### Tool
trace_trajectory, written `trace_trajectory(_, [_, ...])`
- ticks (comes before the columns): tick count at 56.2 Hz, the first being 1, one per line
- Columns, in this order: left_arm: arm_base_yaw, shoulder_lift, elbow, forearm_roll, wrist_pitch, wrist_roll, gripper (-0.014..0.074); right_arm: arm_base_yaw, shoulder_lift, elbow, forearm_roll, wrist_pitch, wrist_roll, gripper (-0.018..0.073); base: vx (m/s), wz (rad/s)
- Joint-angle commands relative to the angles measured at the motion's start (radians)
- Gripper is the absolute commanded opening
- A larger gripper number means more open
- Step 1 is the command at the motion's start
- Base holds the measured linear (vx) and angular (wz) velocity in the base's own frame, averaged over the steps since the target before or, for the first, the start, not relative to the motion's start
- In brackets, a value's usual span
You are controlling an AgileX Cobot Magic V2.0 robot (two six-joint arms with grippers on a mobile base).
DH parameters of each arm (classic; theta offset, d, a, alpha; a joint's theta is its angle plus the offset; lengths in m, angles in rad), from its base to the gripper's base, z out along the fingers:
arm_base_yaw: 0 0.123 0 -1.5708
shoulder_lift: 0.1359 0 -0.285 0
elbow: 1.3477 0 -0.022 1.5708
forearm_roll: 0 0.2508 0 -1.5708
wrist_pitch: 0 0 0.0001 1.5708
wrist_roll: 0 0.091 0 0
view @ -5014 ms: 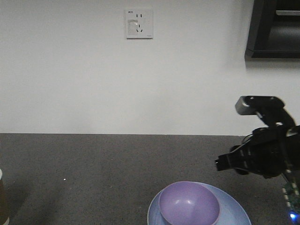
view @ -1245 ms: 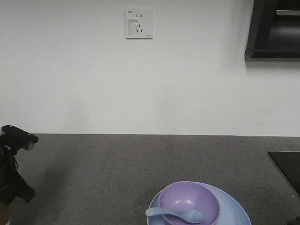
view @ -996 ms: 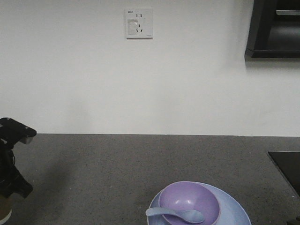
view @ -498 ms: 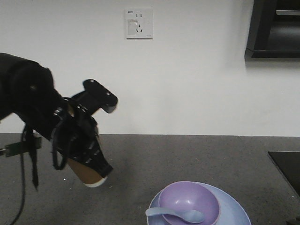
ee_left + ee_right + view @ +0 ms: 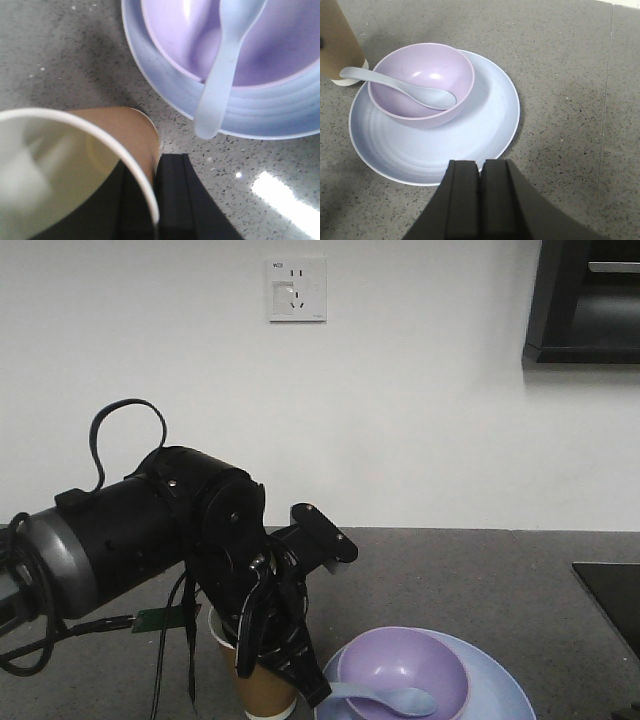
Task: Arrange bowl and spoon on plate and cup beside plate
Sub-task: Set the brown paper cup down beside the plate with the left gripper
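Observation:
The brown paper cup (image 5: 265, 692) is tilted just left of the pale blue plate (image 5: 500, 695). My left gripper (image 5: 152, 200) is shut on the cup (image 5: 132, 132), pinching its wall with one finger inside the rim and one outside. The lavender bowl (image 5: 420, 70) sits on the plate (image 5: 470, 135), and the pale blue spoon (image 5: 402, 86) lies in the bowl with its handle over the rim toward the cup (image 5: 337, 45). My right gripper (image 5: 480, 167) is shut on nothing, hovering at the plate's near edge. The bowl (image 5: 280, 55), spoon (image 5: 220, 80) and plate (image 5: 260, 120) also show in the left wrist view.
The grey speckled counter (image 5: 450, 570) ends at a white wall with a socket (image 5: 296, 289). A black panel (image 5: 612, 598) lies at the counter's right edge, and a dark cabinet (image 5: 590, 300) hangs at upper right. My left arm (image 5: 150, 540) fills the left foreground.
My left arm lifted the cup from the far left, carried it tilted through the air and brought it, still tilted, beside the plate. The spoon appeared in the bowl and the right arm left the front view.

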Motion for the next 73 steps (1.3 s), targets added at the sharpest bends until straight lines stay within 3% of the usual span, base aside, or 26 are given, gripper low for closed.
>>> trace_trajectory(1, [-0.005, -0.046, -0.035, -0.018, -0.039, -0.008, -0.0003, 0.000, -0.004, -0.027, 0.002, -0.063, 0.001, -0.0008, 0.00, 0.00])
trace_trajectory(19, [-0.004, -0.043, -0.035, -0.017, -0.043, 0.000, 0.0072, 0.000, -0.004, -0.027, 0.003, -0.064, 0.001, -0.0008, 0.00, 0.00])
trace_trajectory(38, [-0.004, -0.043, -0.035, -0.018, -0.042, -0.001, 0.0385, 0.000, -0.004, -0.027, 0.003, -0.064, 0.001, -0.0008, 0.00, 0.00])
trace_trajectory(48, [-0.004, -0.043, -0.035, -0.018, -0.039, -0.010, 0.0491, 0.000, -0.004, -0.027, 0.003, -0.064, 0.001, -0.0008, 0.00, 0.00])
trace_trajectory(73, [-0.004, -0.120, -0.037, -0.020, -0.015, -0.011, 0.0513, 0.000, -0.004, -0.027, 0.003, -0.064, 0.001, -0.0008, 0.00, 0.00])
